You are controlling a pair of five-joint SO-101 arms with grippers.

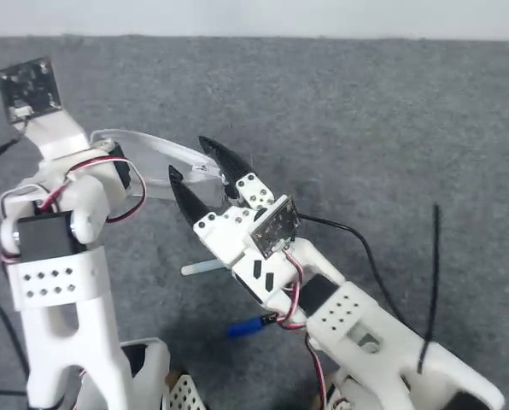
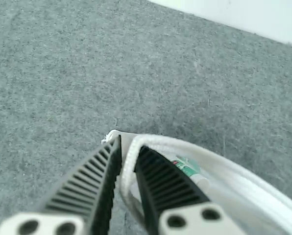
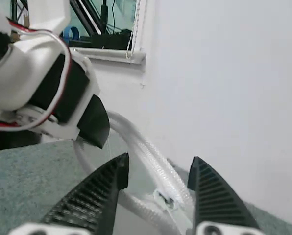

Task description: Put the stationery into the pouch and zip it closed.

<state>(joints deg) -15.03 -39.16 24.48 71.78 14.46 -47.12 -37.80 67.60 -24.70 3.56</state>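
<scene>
The clear pouch [image 1: 156, 162] is hanging over the left half of the worktop [image 1: 408, 111], toward its far edge, with your left gripper [image 2: 128, 147] clenching its white zip rim [image 2: 160, 142]. A pale stick [image 1: 205, 268] and a blue pen [image 1: 248, 325] are lying nearer the front edge, the stick partly hidden by the right arm [image 1: 365, 333]. The left wrist view is giving you a green-labelled item [image 2: 185, 165] sitting inside the pouch. Your right gripper [image 3: 159, 159] is standing released, its fingers straddling the zip rim; whether they are touching it, you cannot tell.
</scene>
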